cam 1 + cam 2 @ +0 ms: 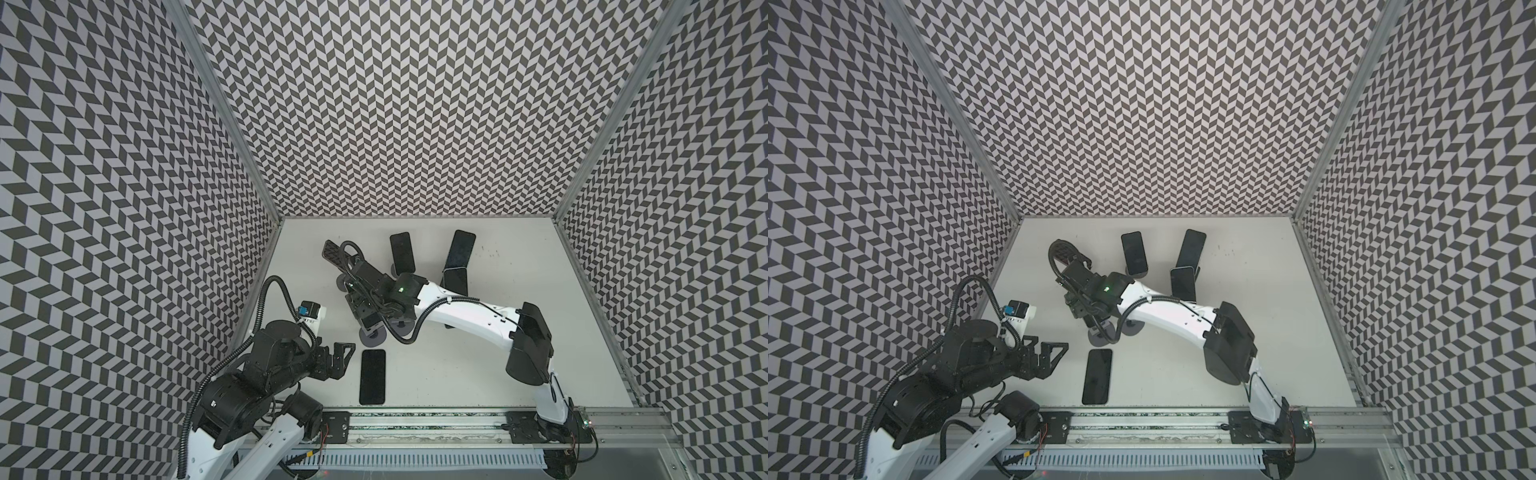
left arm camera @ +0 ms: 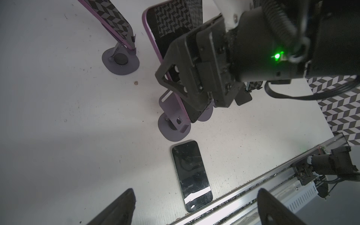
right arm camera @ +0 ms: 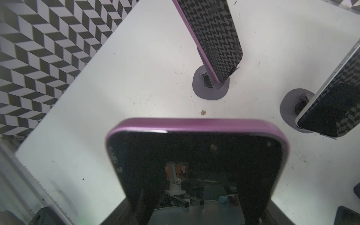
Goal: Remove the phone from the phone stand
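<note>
Fingers [image 2: 120, 210] of the left gripper [image 1: 344, 360] stand wide apart on its folded arm, beside a flat phone [image 1: 372, 376] on the table [image 1: 478, 365]. Farther in, the right arm stretches across, and the right gripper [image 3: 198, 194] clamps a purple-cased phone [image 3: 194, 148]. Only the left wrist view shows the phone's lower end at the stand [image 2: 172, 128] — resting or lifted, unclear.

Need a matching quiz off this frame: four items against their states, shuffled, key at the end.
Items
1. right tool
2. left tool
3. black phone by the rail
4. silver-edged phone

States
A. propped on a phone stand
B. open, empty
C. lying flat on the table
D. closed on a purple-edged phone

Pairs: 1-D, 2-B, 3-C, 4-A
</note>
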`<state>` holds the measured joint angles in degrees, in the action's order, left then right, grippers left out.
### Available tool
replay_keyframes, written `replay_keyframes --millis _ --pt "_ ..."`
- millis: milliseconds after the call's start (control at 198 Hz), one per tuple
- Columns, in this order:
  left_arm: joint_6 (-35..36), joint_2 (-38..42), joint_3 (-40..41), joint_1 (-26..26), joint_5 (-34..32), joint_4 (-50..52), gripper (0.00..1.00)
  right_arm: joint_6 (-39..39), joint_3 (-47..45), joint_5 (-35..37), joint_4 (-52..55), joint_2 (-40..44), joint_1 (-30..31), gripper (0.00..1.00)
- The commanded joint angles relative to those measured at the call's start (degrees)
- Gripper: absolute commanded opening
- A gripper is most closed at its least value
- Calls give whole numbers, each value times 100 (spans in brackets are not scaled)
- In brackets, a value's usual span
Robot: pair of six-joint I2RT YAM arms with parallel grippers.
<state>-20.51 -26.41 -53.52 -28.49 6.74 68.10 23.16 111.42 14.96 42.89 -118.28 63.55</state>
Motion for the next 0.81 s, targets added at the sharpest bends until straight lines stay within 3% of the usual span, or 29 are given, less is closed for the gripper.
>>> replay_keyframes --millis 0,398,802 --pt "-161 -13 -159 -27 61 -128 97 137 -197 43 -168 472 -23 60" --pt "-330 -271 -277 -27 281 -350 94 313 -1635 -103 -596 1569 -21 53" --pt "-260 -421 -405 -28 452 -524 94 410 -2107 -237 -594 1937 -20 52"
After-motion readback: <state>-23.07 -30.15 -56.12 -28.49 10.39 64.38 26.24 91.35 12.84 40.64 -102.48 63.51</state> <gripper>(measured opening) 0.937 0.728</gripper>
